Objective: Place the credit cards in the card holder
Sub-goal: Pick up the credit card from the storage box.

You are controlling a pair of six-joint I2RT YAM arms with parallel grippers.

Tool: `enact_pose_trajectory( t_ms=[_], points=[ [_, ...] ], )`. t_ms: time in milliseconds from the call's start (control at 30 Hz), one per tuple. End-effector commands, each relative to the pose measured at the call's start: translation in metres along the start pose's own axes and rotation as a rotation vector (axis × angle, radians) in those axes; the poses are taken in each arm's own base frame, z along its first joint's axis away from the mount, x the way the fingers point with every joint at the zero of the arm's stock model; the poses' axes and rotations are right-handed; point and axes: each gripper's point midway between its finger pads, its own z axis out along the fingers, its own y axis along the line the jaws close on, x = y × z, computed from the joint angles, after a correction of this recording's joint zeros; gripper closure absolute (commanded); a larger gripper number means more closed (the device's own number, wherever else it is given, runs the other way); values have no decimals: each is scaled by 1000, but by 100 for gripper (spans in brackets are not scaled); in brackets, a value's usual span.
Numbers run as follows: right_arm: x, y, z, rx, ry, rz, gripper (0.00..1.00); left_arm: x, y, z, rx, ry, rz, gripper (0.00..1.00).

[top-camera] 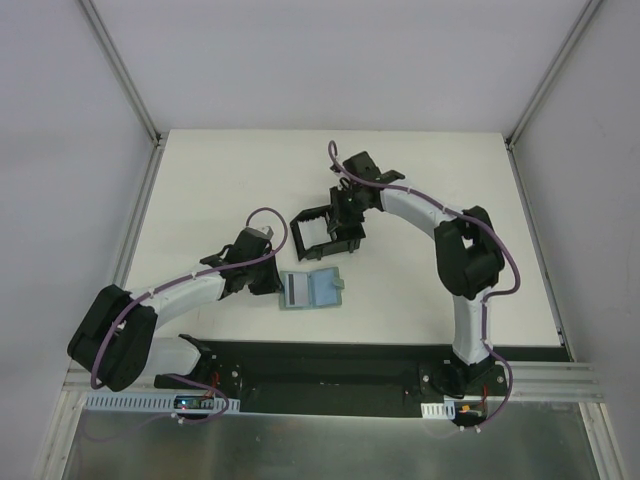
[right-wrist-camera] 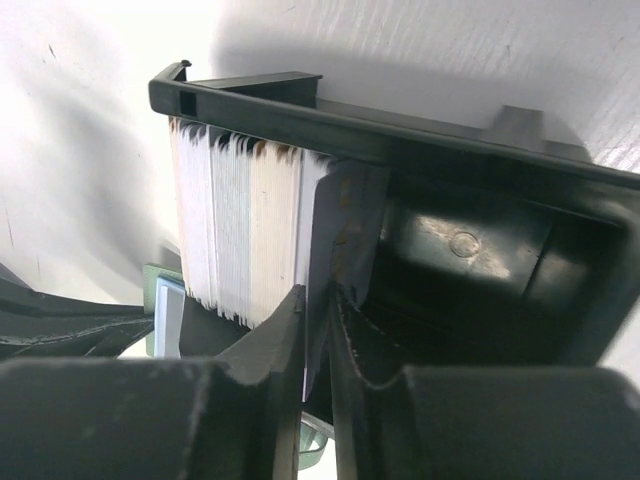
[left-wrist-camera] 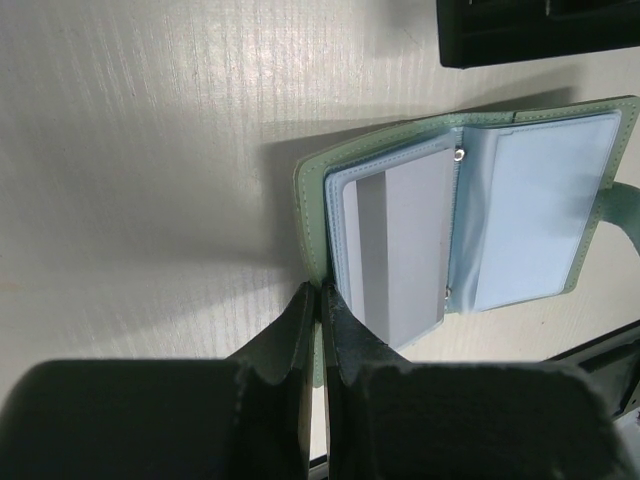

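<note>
Sitting in the left sleeve of the opened grey-green case (left-wrist-camera: 312, 200), the whitish-grey card (left-wrist-camera: 400, 245) with its darker stripe is already in the card holder (right-wrist-camera: 420, 140). The facing sleeve shows light blue, which may be the second card, though I cannot tell card from plastic there. From above, the case lies on the table (top-camera: 200, 180) just on the near side of the black box, close to it but apart. The sleeved card's long axis runs roughly from the near edge toward the far one.

That card is just beside the left gripper (left-wrist-camera: 320, 300), slightly to its right and ahead of the fingertips, so the left arm is clearly the nearer one. Its fingers are pressed together with the case's green cover edge caught between them. It is pinning the case, not touching the card.

The right gripper (right-wrist-camera: 318, 295) hangs over the black box, with the case lying toward the arms' bases from it. Its fingers stand almost together around a thin pale card (right-wrist-camera: 312, 230) held upright and edge-on, next to the stack of cards (right-wrist-camera: 235, 230) filling one compartment. It looks like a pinch, though the contact itself is not plain. My guess is that this card needs freeing first, then the reach goes back toward the case.
</note>
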Motion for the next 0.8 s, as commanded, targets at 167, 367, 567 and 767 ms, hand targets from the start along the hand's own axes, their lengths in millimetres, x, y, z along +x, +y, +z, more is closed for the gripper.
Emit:
enact_pose_trajectory(
  t_ms=[167,367,567,767],
  points=[
    [-20,11,-35,-3,-92,-23,91,-9,-6,-2,23,-11,18,100],
    [-28,3,-39,49,-113,-37,100,-5,-4,-4,27,-10,22,100],
    [-27,0,-40,81,-116,-34,100,1,-2,-5,31,-3,21,100],
    [-39,6,-77,121,-238,-82,100,7,1,-6,33,8,17,100]
  ],
)
